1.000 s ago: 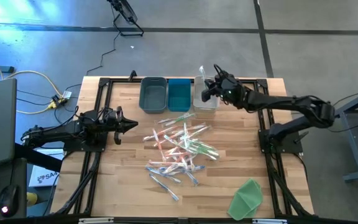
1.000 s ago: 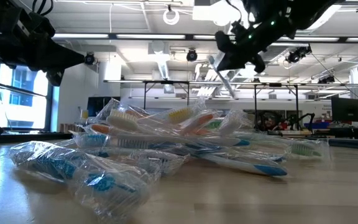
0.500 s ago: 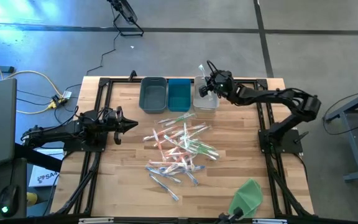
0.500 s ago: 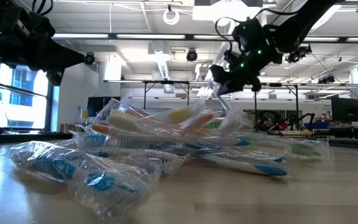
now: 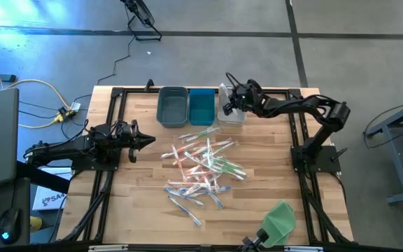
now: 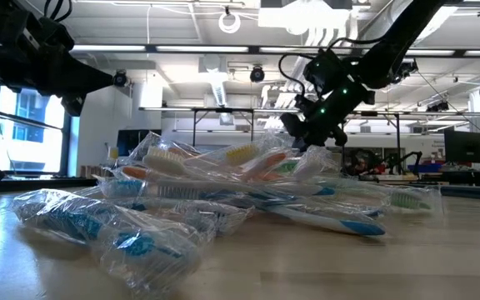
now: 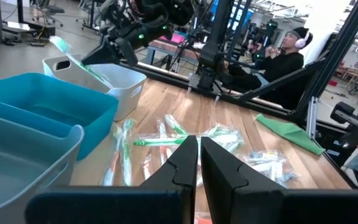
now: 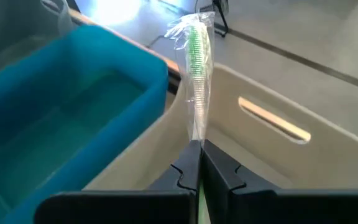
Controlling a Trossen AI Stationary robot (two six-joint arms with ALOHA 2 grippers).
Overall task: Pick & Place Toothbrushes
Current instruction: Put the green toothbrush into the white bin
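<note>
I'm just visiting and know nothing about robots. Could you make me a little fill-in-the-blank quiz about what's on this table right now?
1. The right hand is shut on a wrapped toothbrush whose bristles are ____ in colour.
2. That toothbrush is held over the ____ bin, the one nearest the right arm.
3. The bin in the middle of the row is ____ in colour.
4. The loose toothbrushes lie in a heap on the ____ table.

Missing words: green; white; blue; wooden

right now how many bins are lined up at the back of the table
3, side by side along the far edge: a grey-blue bin on the left, a teal bin in the middle, and a whitish bin on the right.
</note>
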